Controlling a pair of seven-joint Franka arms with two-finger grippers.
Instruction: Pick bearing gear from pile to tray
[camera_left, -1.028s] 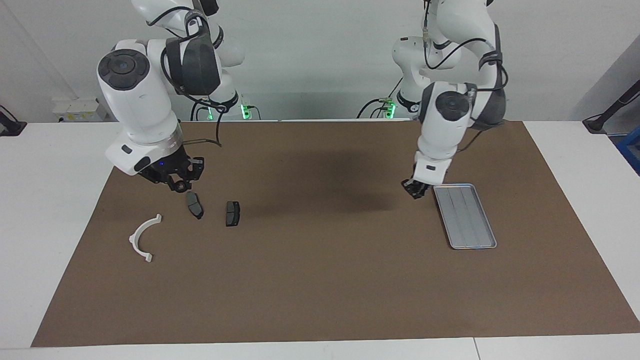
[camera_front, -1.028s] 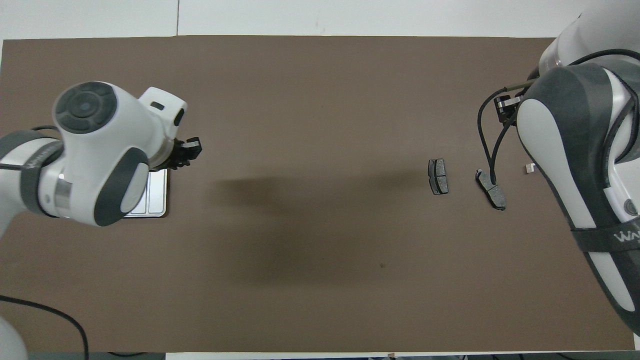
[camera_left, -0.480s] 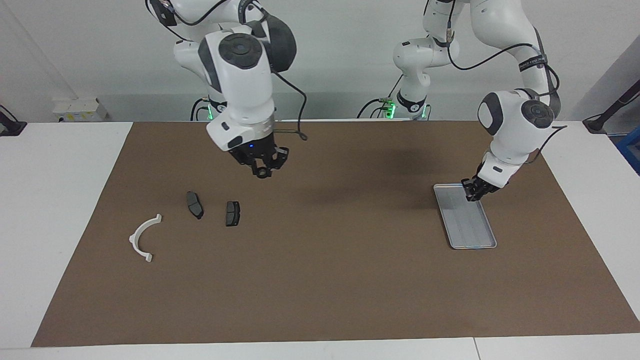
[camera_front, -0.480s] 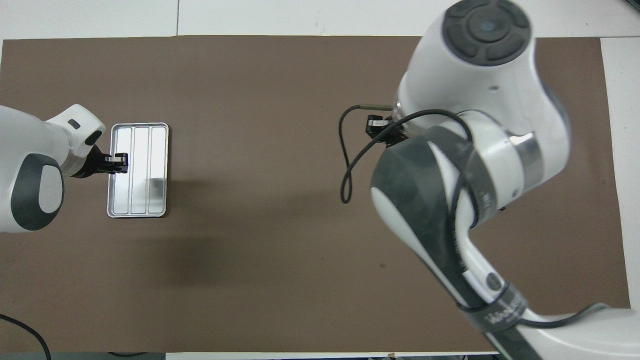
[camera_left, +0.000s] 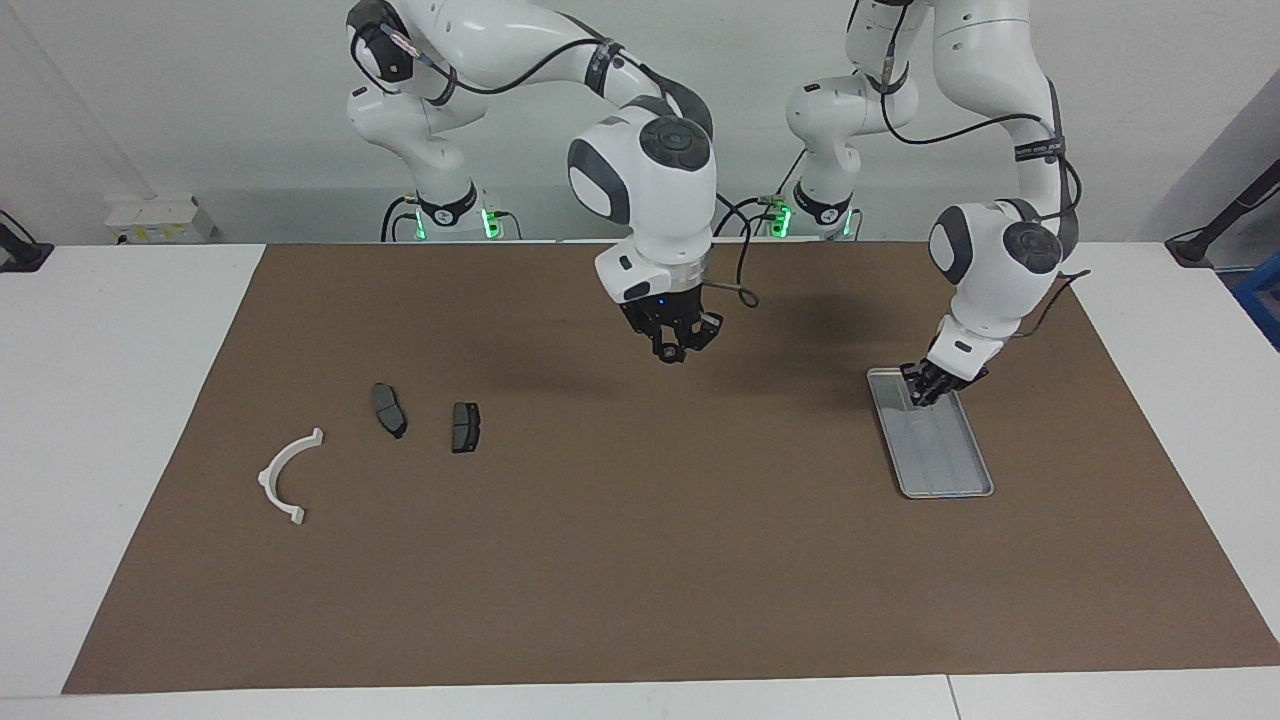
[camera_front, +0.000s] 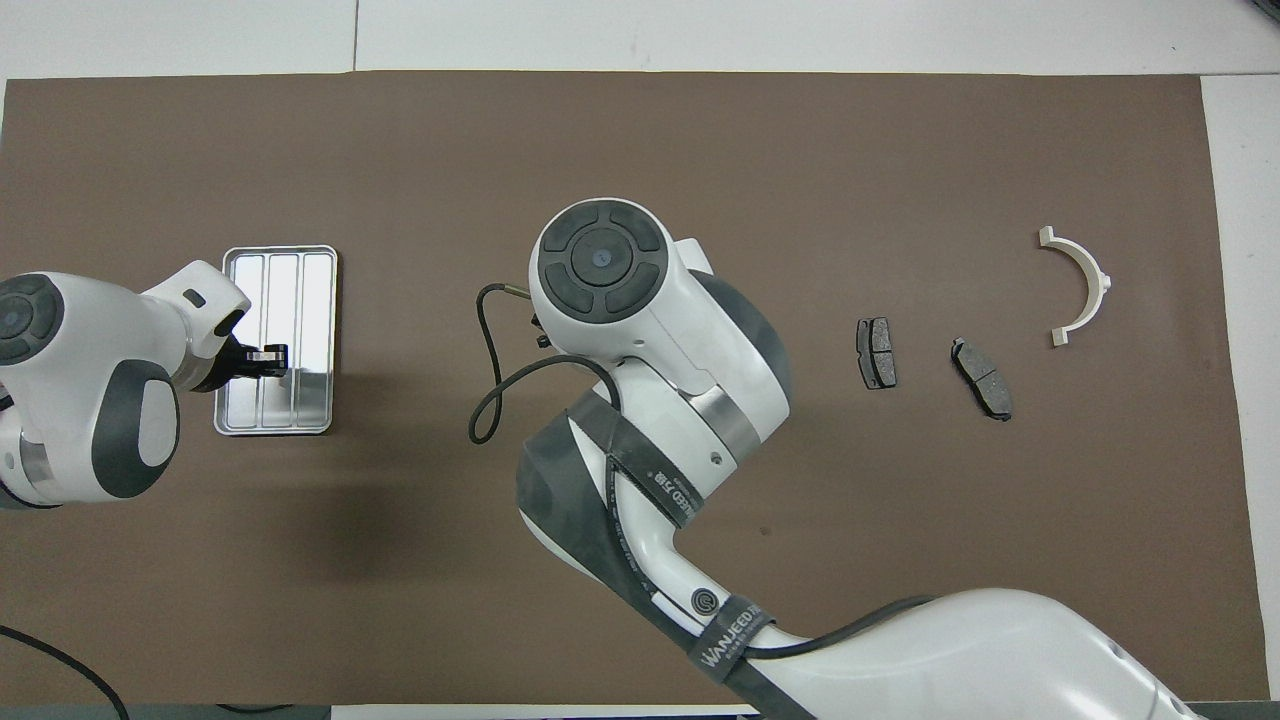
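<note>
My right gripper (camera_left: 672, 348) hangs over the middle of the brown mat, shut on a small black round bearing gear (camera_left: 668, 353). In the overhead view its own arm hides it. The pile lies toward the right arm's end: a white half-ring (camera_left: 288, 472) (camera_front: 1078, 285) and two dark grey brake-pad plates (camera_left: 389, 409) (camera_left: 465, 426) (camera_front: 876, 352) (camera_front: 982, 364). No other black round piece shows on the mat. The silver tray (camera_left: 945, 455) (camera_front: 300, 290) lies toward the left arm's end. My left gripper (camera_left: 925, 385) (camera_front: 265, 359) is low over the tray.
The brown mat (camera_left: 640, 560) covers most of the white table. The right arm's elbow and cable (camera_front: 490, 400) stretch over the mat's middle in the overhead view.
My right gripper has moved from beside the brake pads and travelled over the mat toward the tray with the round piece. My left gripper has moved from beside the tray to over it.
</note>
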